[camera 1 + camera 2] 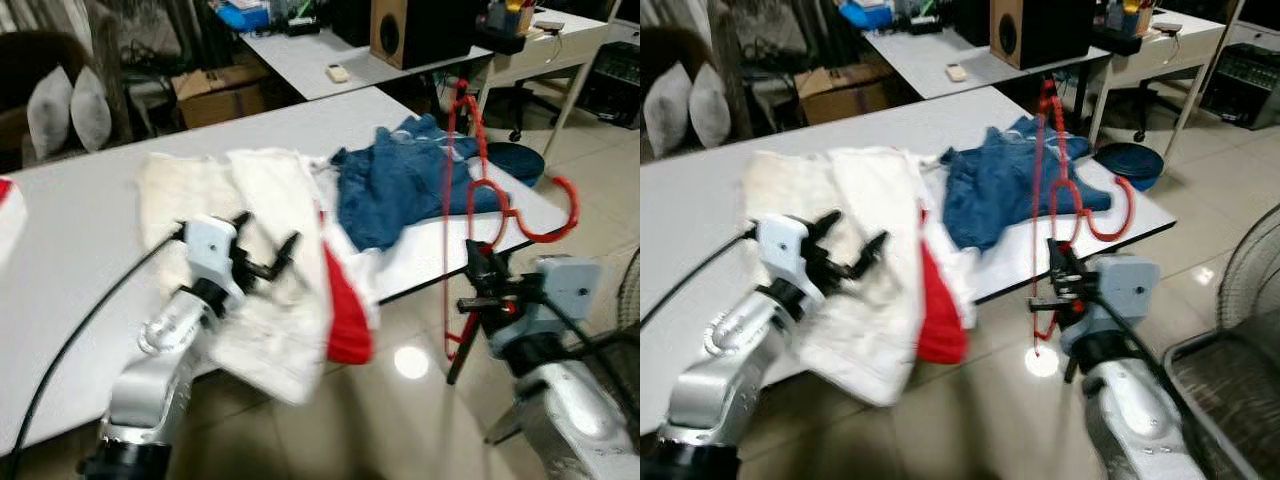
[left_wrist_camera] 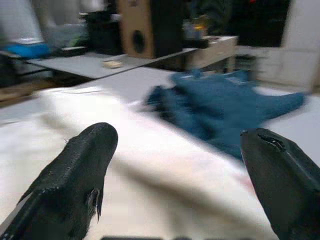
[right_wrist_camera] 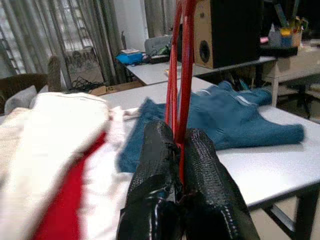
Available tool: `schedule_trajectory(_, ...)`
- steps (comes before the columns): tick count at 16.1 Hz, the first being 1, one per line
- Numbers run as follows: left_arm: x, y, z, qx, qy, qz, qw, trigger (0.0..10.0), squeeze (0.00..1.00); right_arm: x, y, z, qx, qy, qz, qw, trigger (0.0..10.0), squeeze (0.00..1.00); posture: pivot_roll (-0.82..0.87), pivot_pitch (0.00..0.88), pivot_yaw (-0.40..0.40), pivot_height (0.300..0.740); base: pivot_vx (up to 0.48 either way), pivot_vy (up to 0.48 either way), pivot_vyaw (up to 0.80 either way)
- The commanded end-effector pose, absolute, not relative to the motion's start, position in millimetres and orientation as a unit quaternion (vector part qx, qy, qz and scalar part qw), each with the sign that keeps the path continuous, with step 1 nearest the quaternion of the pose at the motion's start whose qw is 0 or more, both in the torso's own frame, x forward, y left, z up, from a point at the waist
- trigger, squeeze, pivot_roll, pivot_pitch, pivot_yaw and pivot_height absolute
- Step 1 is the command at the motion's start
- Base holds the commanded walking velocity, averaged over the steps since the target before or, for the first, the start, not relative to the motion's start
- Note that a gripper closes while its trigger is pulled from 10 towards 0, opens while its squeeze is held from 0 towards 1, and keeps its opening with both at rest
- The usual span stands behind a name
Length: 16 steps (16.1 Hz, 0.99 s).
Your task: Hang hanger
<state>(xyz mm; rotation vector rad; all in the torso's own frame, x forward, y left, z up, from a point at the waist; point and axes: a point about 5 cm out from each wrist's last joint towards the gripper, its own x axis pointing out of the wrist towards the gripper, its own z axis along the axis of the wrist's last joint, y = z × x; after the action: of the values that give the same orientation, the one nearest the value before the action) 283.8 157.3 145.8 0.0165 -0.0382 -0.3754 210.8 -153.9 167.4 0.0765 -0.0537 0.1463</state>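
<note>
The right gripper (image 1: 487,285) is clamped on a red hanger (image 1: 470,190), its fingers (image 3: 200,165) pinched together around the wire. It holds the hanger upright off the table's (image 1: 80,230) near edge, at about 4 o'clock in the head view, with the hook curling out toward 3 o'clock. The left gripper (image 1: 268,245) hovers at 8 o'clock over a white cloth (image 1: 270,200), fingers (image 2: 85,165) spread wide and empty. A red cloth (image 1: 345,320) hangs over the edge beside the white one. Blue jeans (image 1: 400,180) lie at 1 o'clock, behind the hanger. A speaker (image 1: 390,30) stands on a farther table at 12 o'clock.
</note>
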Motion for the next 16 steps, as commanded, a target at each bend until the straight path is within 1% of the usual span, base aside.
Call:
schedule_trajectory(1, 286.3, 162.1, 145.6, 0.013, -0.013, -0.164, 0.986, 10.0, 0.0, 213.7, -153.5, 172.7, 0.026, -0.037, 0.071, 0.996, 10.0, 0.0, -0.3, 0.0, 0.114, 0.74, 0.0, 0.465, 0.0)
schedule_trajectory(2, 286.8, 159.1, 147.6, 0.01, -0.014, -0.164, 0.986, 10.0, 0.0, 214.1, -152.7, 177.2, 0.043, -0.043, 0.079, 0.995, 10.0, 0.0, -0.3, 0.0, 0.112, 0.74, 0.0, 0.465, 0.0)
schedule_trajectory(3, 288.2, 152.4, 148.3, 0.014, -0.013, -0.168, 0.986, 10.0, 0.0, 215.1, -152.7, 180.3, 0.062, -0.048, 0.096, 0.992, 10.0, 0.0, -0.27, 0.028, 0.116, 0.74, 0.0, 0.465, 0.0)
schedule_trajectory(4, 287.5, 142.5, 143.6, 0.027, -0.007, -0.171, 0.985, 10.0, 0.0, 215.8, -156.7, 173.6, 0.043, -0.038, 0.105, 0.993, 10.0, 0.0, -0.26, 0.024, 0.113, 0.74, 0.0, 0.469, 0.0)
schedule_trajectory(5, 287.1, 132.9, 150.3, 0.011, -0.015, -0.19, 0.982, 10.0, 0.0, 214.5, -158.3, 182.1, 0.058, -0.047, 0.108, 0.991, 10.0, 0.0, -0.29, 0.0, 0.137, 0.74, 0.0, 0.461, 0.0)
schedule_trajectory(6, 289.1, 130.3, 153.3, 0.003, -0.017, -0.193, 0.981, 10.0, 0.0, 215.1, -159.7, 187.1, 0.065, -0.054, 0.108, 0.991, 10.0, 0.0, -0.29, 0.009, 0.142, 0.74, 0.0, 0.461, 0.0)
schedule_trajectory(7, 297.7, 128.8, 147.9, 0.032, -0.007, -0.192, 0.981, 10.0, 0.0, 220.1, -163.4, 187.8, 0.045, -0.05, 0.102, 0.992, 10.0, 0.0, -0.3, 0.089, 0.135, 0.74, 0.0, 0.465, 0.0)
schedule_trajectory(8, 299.4, 129.2, 145.5, 0.047, -0.005, -0.199, 0.979, 10.0, 0.0, 221.7, -163.9, 186.7, 0.032, -0.047, 0.1, 0.993, 10.0, 0.0, -0.31, 0.084, 0.134, 0.74, 0.0, 0.465, 0.0)
schedule_trajectory(9, 297.4, 140.5, 146.3, 0.058, -0.003, -0.181, 0.982, 10.0, 0.0, 220.9, -157.6, 179.4, 0.031, -0.024, 0.121, 0.992, 10.0, 0.0, -0.28, 0.048, 0.109, 0.74, 0.0, 0.461, 0.0)
schedule_trajectory(10, 295.2, 149.0, 150.8, 0.058, -0.005, -0.166, 0.984, 10.0, 0.0, 218.4, -150.2, 171.3, 0.023, 0.006, 0.154, 0.988, 10.0, 0.0, -0.27, 0.043, 0.083, 0.74, 0.0, 0.465, 0.0)
schedule_trajectory(11, 295.7, 157.3, 152.2, 0.062, -0.004, -0.147, 0.987, 10.0, 0.0, 217.8, -143.4, 164.1, 0.029, 0.025, 0.175, 0.984, 10.0, 0.0, -0.26, 0.01, 0.056, 0.74, 0.0, 0.465, 0.0)
schedule_trajectory(12, 298.5, 167.8, 152.2, 0.073, -0.008, -0.12, 0.99, 10.0, 0.0, 222.5, -134.0, 158.6, 0.046, 0.027, 0.187, 0.981, 10.0, 0.0, -0.26, 0.0, 0.022, 0.74, 0.0, 0.461, 0.0)
schedule_trajectory(13, 300.1, 168.4, 152.3, 0.071, -0.012, -0.118, 0.99, 10.0, 0.0, 225.9, -132.0, 158.4, 0.043, 0.022, 0.188, 0.981, 10.0, 0.0, -0.26, 0.0, 0.02, 0.74, 0.0, 0.461, 0.0)
schedule_trajectory(14, 301.0, 173.1, 146.9, 0.077, -0.007, -0.094, 0.993, 10.0, 0.0, 234.0, -128.0, 152.0, 0.037, 0.023, 0.182, 0.982, 10.0, 0.0, -0.25, 0.0, 0.05, 0.74, 0.0, 0.461, 0.0)
schedule_trajectory(16, 301.8, 164.0, 149.2, 0.074, -0.007, -0.109, 0.991, 10.0, 0.0, 239.8, -129.0, 156.3, 0.06, 0.01, 0.18, 0.982, 10.0, 0.0, -0.21, 0.0, 0.042, 0.74, 0.0, 0.463, 0.0)
